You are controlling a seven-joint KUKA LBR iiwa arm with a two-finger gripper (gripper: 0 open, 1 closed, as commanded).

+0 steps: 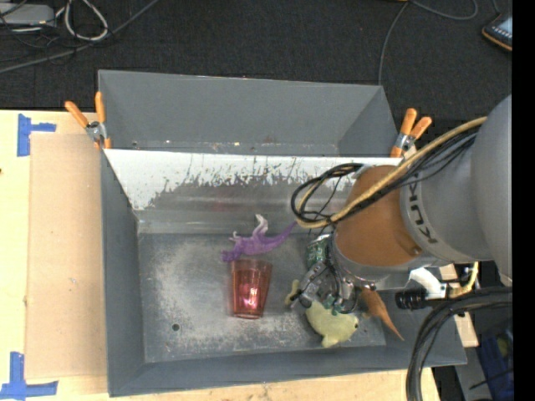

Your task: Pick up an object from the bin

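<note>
Pale lump (336, 327), lower right of the bin (180, 312) floor, not yet lifted.
My gripper (324, 295) hangs low, just above the lump's upper edge. I cannot tell whether it touches the lump, nor whether it is released or clenched. The red cup (250, 288) and purple toy (255, 242) lie apart to the left, and an orange piece (380, 314) lies just beside the lump on the right. I judge the approach is about done, with the grasp and the lift left to do.

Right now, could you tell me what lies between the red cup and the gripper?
Nothing: in the camera view, only bare grey bin floor separates the red cup from the gripper.
</note>
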